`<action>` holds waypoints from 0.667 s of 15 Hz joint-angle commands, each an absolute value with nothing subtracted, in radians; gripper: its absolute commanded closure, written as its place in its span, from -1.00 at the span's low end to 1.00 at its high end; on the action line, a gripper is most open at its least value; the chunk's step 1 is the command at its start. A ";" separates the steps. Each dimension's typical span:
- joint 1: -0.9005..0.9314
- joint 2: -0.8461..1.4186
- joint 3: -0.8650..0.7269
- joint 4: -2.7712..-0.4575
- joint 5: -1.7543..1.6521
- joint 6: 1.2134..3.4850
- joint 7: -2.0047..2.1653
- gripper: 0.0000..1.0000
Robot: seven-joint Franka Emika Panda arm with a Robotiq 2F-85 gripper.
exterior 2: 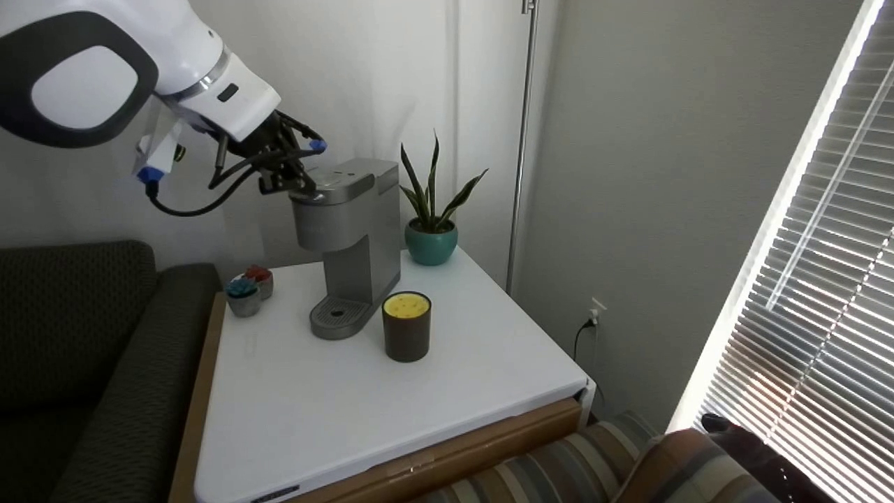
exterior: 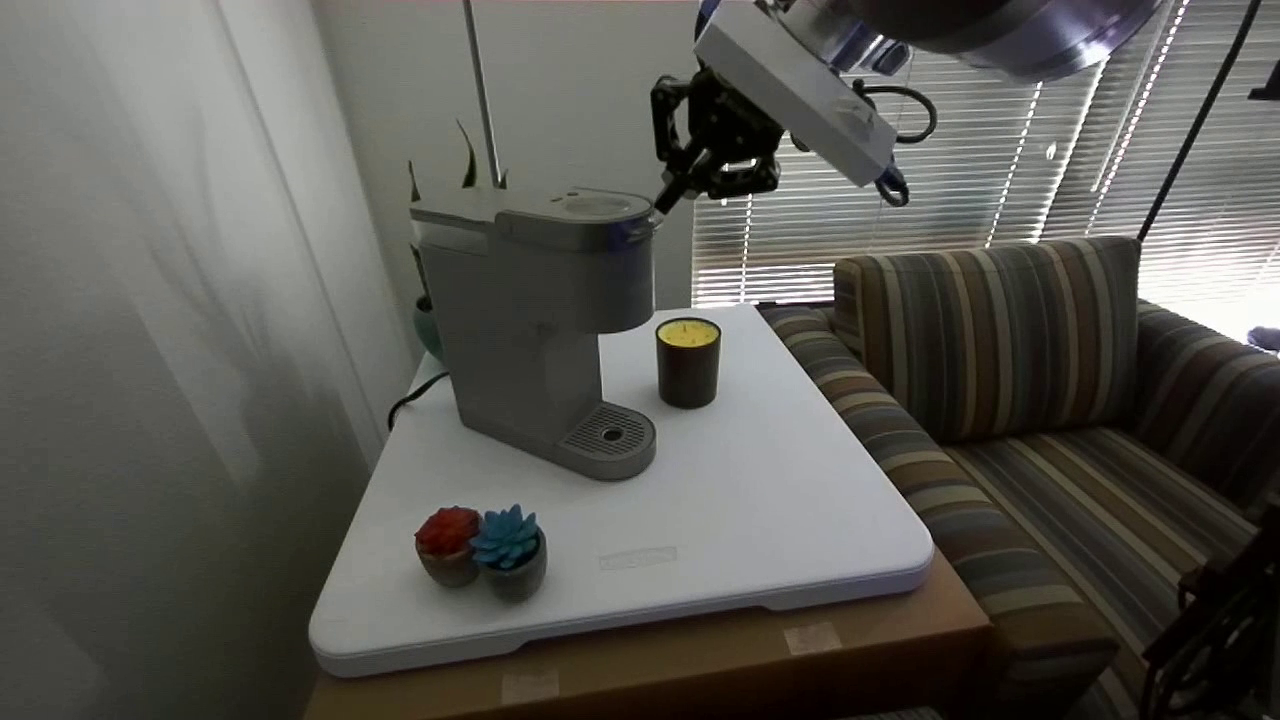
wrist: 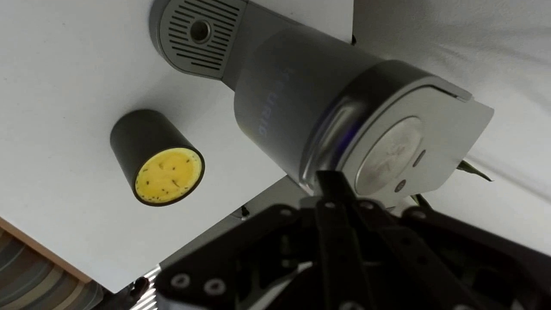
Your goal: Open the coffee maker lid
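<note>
The gripper (exterior: 664,203), its fingers pressed together, slants down to the front edge of the closed lid (wrist: 379,144); contact is hard to judge. On the desk (exterior: 780,500) below, the coffee maker (exterior: 520,330) stands upright, nearer the edge along the wall (exterior: 180,300) than the edge beside the striped couch (exterior: 1100,500).

Arm (exterior 2: 160,42) cut off by top edge in both exterior views. In wrist view, gripper (wrist: 335,183) soft-focused, covering part of lid (wrist: 389,146); contact with lid cannot be told. Lettering (wrist: 274,101) on coffee maker (wrist: 297,82) blurred; lid's small marks (wrist: 400,186) unreadable. Drip base (wrist: 202,56) clipped by top edge there. In exterior view, plant pot (exterior: 427,325) mostly hidden behind coffee maker; label (exterior: 638,558) on tabletop (exterior: 780,480) too faint to read; armchair (exterior: 1080,480) runs past right edge. Red succulent (exterior: 447,530) partly behind blue one (exterior: 507,537) in both exterior views.
</note>
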State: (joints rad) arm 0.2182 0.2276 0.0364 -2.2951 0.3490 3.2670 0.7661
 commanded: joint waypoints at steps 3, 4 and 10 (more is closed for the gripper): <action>0.310 0.218 -0.100 -2.314 0.345 3.175 0.789 1.00; 0.335 0.220 -0.140 -2.314 0.334 3.136 0.808 1.00; 0.275 0.236 -0.045 -2.276 0.355 3.078 0.815 1.00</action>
State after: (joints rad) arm 0.3430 0.2281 -0.1440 -2.3012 0.3344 3.0925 0.8327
